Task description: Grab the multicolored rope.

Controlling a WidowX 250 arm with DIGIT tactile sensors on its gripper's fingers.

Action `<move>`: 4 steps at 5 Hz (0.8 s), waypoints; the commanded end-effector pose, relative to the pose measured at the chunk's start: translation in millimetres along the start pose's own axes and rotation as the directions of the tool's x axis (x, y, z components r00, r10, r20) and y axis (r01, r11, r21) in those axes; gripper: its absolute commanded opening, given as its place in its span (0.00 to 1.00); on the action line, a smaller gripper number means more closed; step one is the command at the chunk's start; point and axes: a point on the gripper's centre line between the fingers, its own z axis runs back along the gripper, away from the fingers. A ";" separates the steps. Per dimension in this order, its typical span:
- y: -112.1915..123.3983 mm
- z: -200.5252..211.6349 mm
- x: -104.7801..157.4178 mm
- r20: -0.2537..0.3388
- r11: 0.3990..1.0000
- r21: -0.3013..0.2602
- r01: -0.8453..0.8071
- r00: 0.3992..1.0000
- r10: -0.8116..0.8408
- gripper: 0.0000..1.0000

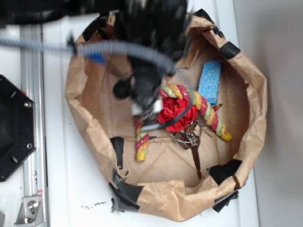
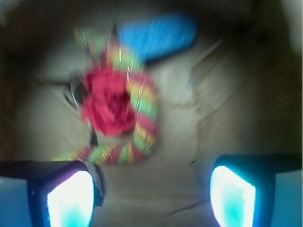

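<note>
Crumpled matt paper bag [image 1: 85, 90] holds twisted fibrous multicolored rope [image 1: 206, 109].

arm [image 1: 147, 28]: black, blurred | cable [image 1: 118, 47]: grey ribbed conduit | claw [image 2: 151, 198]: two black fingers, pale glowing pads

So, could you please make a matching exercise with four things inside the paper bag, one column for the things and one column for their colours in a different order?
Things:
1. rope
2. sponge
3. fabric flower
4. keys

Colours:
A. light blue
B. grey metal
C. red-pink, yellow and green stripes
D. plain red

Pairs: 1-C, 2-A, 3-D, 4-B
</note>
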 end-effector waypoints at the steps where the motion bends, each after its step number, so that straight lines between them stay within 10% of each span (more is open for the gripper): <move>1: -0.3 -53.6 2.9 -0.013 0.997 -0.052 0.051 0.999 -0.052 1.00; 2: -9.6 -57.5 18.6 -0.004 0.998 -0.054 0.040 0.999 -0.041 1.00; 3: -10.8 -58.8 27.2 -0.006 1.000 -0.026 -0.015 1.000 0.014 0.00; 4: -11.1 -51.7 29.3 0.024 0.998 0.027 -0.049 0.999 0.048 0.00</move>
